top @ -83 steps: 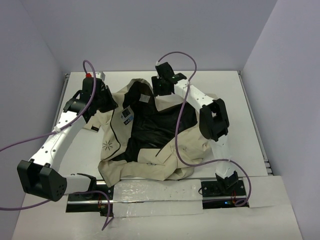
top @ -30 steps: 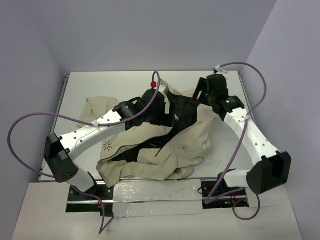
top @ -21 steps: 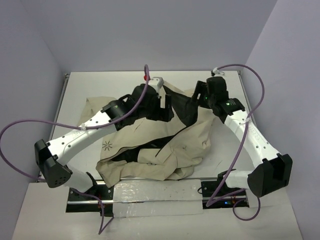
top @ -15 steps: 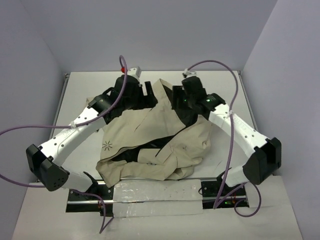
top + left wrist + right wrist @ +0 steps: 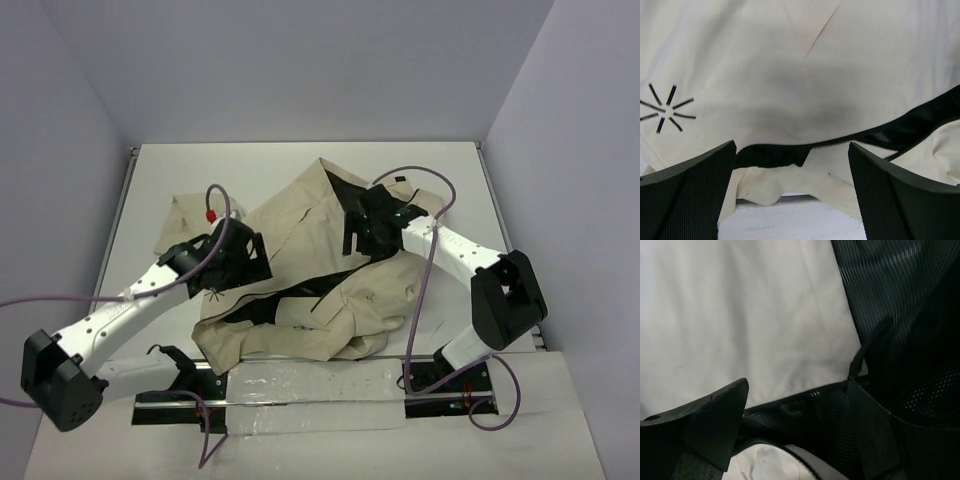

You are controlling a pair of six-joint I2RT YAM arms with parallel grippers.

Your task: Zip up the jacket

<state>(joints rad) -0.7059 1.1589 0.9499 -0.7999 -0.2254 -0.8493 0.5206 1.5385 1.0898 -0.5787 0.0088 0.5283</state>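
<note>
Top external, jacket (image 5: 310, 225) panel now folded across its front (both jaws open)

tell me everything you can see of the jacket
The jacket is cream, woven-looking fabric with black mesh lining and a black star mark on one panel. It lies crumpled and unzipped on the white table. Its front panels are side by side with a gap between them, lining shows along the open edge, and a sleeve is spread on the left arm's side. The left end effector and right end effector hang open over it; neither grips it.
</note>
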